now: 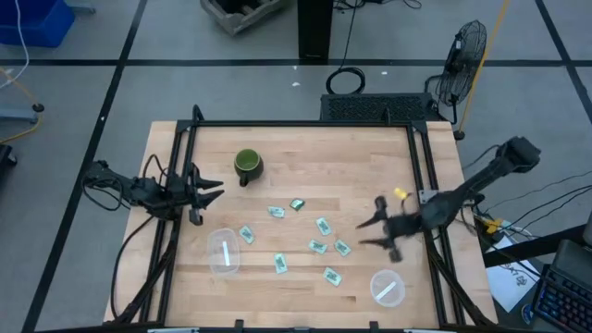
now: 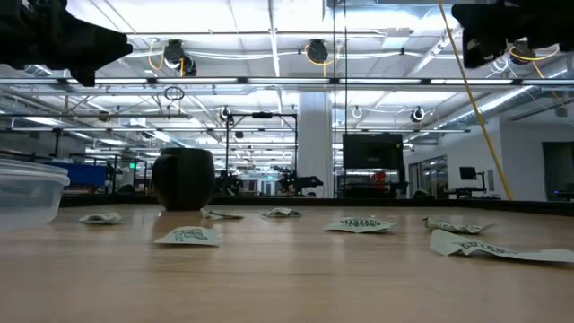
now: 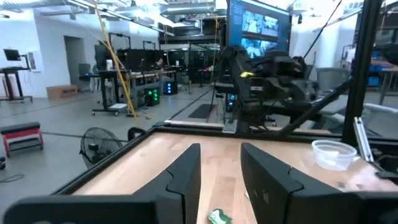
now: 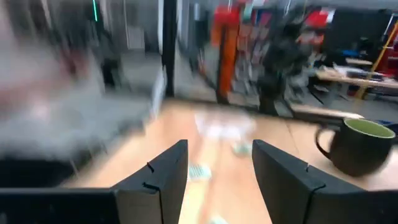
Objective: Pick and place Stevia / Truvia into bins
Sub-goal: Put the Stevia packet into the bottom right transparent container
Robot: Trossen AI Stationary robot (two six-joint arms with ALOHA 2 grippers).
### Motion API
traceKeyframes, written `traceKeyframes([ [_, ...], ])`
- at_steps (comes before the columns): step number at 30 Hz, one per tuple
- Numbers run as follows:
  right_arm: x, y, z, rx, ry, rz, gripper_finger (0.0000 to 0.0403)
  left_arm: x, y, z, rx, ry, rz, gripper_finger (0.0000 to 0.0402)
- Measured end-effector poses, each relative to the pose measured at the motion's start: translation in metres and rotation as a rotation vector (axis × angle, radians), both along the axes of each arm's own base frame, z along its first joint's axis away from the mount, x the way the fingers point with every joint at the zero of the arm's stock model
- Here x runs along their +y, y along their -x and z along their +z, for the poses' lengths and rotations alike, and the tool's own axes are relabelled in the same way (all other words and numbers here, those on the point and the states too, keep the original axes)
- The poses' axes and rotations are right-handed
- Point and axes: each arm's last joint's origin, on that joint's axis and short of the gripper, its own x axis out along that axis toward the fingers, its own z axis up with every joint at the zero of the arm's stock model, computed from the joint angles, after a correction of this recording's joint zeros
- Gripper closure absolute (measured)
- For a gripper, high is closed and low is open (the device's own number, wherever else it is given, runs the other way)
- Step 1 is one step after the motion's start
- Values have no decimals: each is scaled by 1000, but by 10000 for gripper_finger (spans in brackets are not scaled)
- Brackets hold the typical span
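Observation:
Several pale green and white Stevia packets (image 1: 317, 246) lie flat and scattered across the middle of the wooden table, also visible in the low view (image 2: 359, 224). One clear bin (image 1: 223, 252) stands near the front left and another bin (image 1: 388, 288) near the front right. My left gripper (image 1: 208, 190) hovers open at the table's left side, above the wood, with the packets ahead of its fingers. My right gripper (image 1: 368, 225) is open above the table's right part, right of the packets; its blurred wrist view (image 4: 217, 168) shows packets (image 4: 199, 171) ahead.
A dark green mug (image 1: 247, 165) stands on the far-left part of the table, behind the packets. A black frame (image 1: 305, 124) runs along the table's far edge and both sides. A floor fan (image 1: 460, 57) stands beyond the far right corner.

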Motion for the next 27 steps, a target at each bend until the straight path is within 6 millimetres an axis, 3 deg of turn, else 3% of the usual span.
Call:
traceKeyframes([
  [5, 47, -36, -10, 259, 380, -214, 232, 0, 0, 0, -12, 78, -10, 284],
  [9, 82, -54, -32, 444, 664, -322, 232, 0, 0, 0, -12, 78, -10, 284],
  [11, 96, -63, -42, 502, 700, -323, 232, 0, 0, 0, -12, 75, -9, 284],
  [15, 121, -78, -46, 579, 614, -230, 232, 0, 0, 1, -24, 88, -10, 284],
  [20, 127, -74, -51, 698, 613, -189, 232, 0, 1, 4, -55, 110, -13, 284],
  [27, 112, -86, -52, 809, 496, -209, 232, 0, 1, 4, -61, 145, -18, 284],
])
